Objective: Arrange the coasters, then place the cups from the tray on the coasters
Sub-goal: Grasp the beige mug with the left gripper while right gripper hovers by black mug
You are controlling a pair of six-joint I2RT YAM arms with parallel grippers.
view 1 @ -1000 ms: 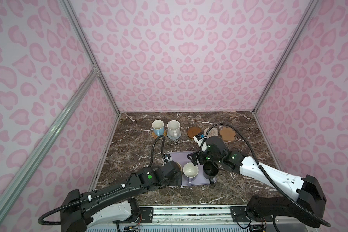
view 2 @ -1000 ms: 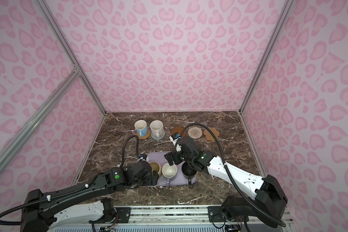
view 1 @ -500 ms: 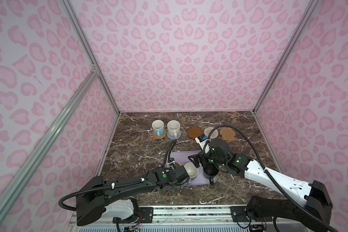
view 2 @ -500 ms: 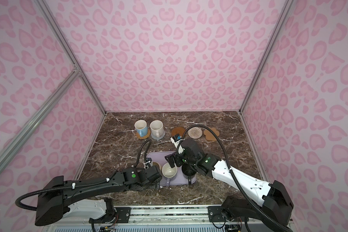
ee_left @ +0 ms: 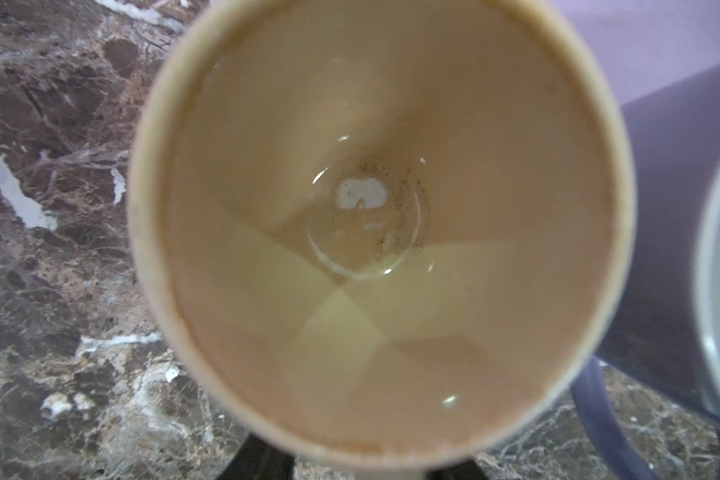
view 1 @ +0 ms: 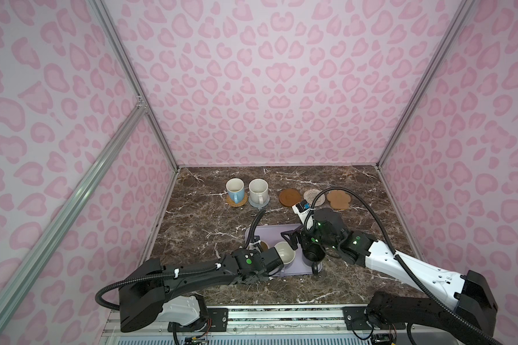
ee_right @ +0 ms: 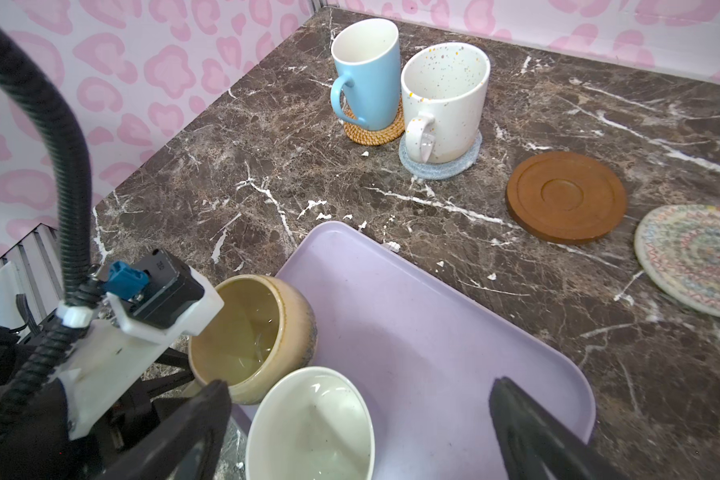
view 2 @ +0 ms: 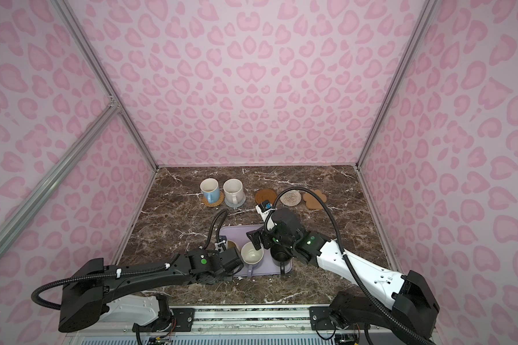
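standing at the back left of the marble table [view 1: 207, 224], the light blue mug [view 1: 235, 189] sits on the orange rattan coaster [view 1: 237, 204]. just beside it, the speckled white mug [view 1: 257, 191] sits on the grey-blue coaster [view 1: 259, 205]. next in the row lie the brown disc [view 1: 290, 197], the beige woven disc [view 2: 293, 197] and the paw-shaped cork piece [view 1: 338, 199], all three bare.

nearer the front is the lavender tray [view 1: 269, 231]. the left gripper [ee_left: 354, 467] is down at the pale yellow mug [ee_right: 250, 332] on the tray's left edge (the mug's inside fills the left wrist view). i cannot tell whether its jaws pinch the mug or merely flank it. to the right stand the lavender mug [view 1: 284, 253], then the black mug [view 1: 313, 258], partly under the right arm. the right gripper [ee_right: 360, 388] hangs over the tray, jaws spread wide and empty.
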